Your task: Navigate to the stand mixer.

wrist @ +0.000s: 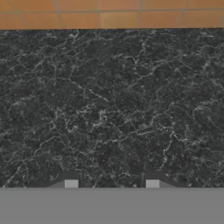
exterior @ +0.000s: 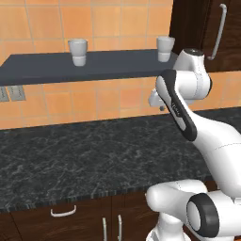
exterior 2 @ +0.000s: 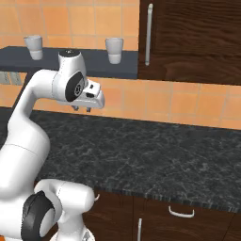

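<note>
The white arm's two-finger gripper (wrist: 111, 183) hangs released, holding nothing, above the black marbled stone counter (exterior 2: 155, 155). Beyond, two white cups (exterior: 77, 52) sit on a dark wall shelf (exterior: 52, 68). No stand mixer appears; presumably heavy, rigid, needing no grasp.

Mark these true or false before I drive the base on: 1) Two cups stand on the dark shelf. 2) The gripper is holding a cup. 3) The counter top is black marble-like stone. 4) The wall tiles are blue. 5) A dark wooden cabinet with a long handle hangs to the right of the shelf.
1) True: one cup and a second cup stand on the shelf.
2) False: the gripper hangs above the counter with nothing between its fingers.
3) True.
4) False: the wall tiles are orange.
5) True: the cabinet has a long handle.
</note>
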### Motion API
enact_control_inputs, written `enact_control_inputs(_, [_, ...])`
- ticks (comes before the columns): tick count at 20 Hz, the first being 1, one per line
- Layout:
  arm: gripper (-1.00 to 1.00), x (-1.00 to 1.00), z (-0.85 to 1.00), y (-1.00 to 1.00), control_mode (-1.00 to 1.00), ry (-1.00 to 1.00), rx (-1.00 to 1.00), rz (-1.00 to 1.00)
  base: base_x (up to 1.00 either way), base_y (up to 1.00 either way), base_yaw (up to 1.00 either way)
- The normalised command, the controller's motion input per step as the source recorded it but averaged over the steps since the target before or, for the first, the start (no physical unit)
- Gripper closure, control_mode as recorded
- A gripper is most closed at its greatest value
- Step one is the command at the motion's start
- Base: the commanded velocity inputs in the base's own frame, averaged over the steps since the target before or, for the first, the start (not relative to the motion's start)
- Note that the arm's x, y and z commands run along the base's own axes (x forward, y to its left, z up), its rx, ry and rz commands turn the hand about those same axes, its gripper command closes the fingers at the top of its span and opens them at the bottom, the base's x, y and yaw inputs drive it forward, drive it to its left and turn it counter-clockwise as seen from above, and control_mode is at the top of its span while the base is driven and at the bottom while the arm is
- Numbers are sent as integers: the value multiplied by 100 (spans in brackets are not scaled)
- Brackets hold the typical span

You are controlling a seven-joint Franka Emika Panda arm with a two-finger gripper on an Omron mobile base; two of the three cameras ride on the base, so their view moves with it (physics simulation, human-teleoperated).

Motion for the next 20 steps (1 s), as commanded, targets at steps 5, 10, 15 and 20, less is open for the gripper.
enact_control_inputs(5, [-100, 0, 0, 0, 100, 0, 0, 0, -3, 0, 4])
enact_control_inputs(10, [-100, 0, 0, 0, 100, 0, 0, 0, -61, 9, 42])
enact_control_inputs(15, [-100, 0, 0, 0, 100, 0, 0, 0, -36, 14, 73])
enact_control_inputs(20, [-100, 0, 0, 0, 100, 0, 0, 0, -14, 22, 83])
